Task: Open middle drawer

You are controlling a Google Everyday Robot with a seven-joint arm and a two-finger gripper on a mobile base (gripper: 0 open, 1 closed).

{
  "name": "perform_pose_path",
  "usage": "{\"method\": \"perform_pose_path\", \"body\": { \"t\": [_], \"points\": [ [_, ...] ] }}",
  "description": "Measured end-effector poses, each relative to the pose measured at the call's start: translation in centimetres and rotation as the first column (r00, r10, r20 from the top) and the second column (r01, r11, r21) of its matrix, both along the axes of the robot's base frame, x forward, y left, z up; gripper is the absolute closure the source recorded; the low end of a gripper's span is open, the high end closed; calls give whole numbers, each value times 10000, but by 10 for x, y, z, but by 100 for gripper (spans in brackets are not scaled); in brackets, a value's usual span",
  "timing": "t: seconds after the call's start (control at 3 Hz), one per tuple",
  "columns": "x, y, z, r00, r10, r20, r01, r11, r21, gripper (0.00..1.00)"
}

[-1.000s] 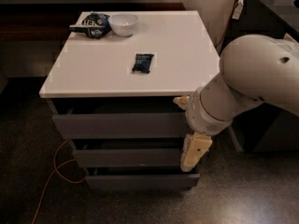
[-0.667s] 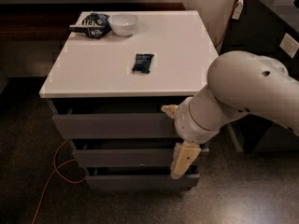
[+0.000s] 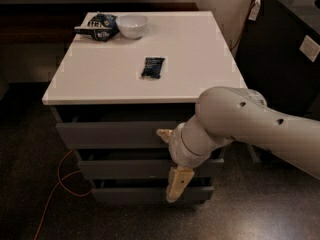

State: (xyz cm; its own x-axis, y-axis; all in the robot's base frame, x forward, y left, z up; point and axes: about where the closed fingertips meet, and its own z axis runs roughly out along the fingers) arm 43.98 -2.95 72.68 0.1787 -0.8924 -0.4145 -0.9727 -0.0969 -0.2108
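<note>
The middle drawer (image 3: 125,168) is the dark grey plain front between the top drawer (image 3: 110,134) and the bottom drawer (image 3: 130,194) of the white-topped cabinet (image 3: 100,86). My gripper (image 3: 171,160) hangs in front of the drawers' right part, on the end of a thick white arm (image 3: 250,124) reaching in from the right. It is open. One tan finger (image 3: 164,133) lies at the top drawer's lower edge. The other tan finger (image 3: 177,184) points down over the bottom drawer. The middle drawer's front sits between them, its right end showing to the right of the wrist.
On the cabinet top lie a white bowl (image 3: 132,25), a chip bag (image 3: 98,26) and a small dark packet (image 3: 152,67). An orange cable (image 3: 60,176) curls on the dark floor at the left. A black cabinet (image 3: 287,54) stands close on the right.
The arm has swung left across the drawer fronts, carrying the gripper from the cabinet's right edge to in front of the middle drawer. The drawers have not moved.
</note>
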Motion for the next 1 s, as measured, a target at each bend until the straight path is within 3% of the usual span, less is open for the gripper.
{"method": "perform_pose_path", "body": {
  "t": [0.67,1.0],
  "points": [
    [10,28,-71,9959,800,414,-792,9966,-224,0],
    [24,37,-120,9949,886,491,-870,9956,-346,0]
  ]
}}
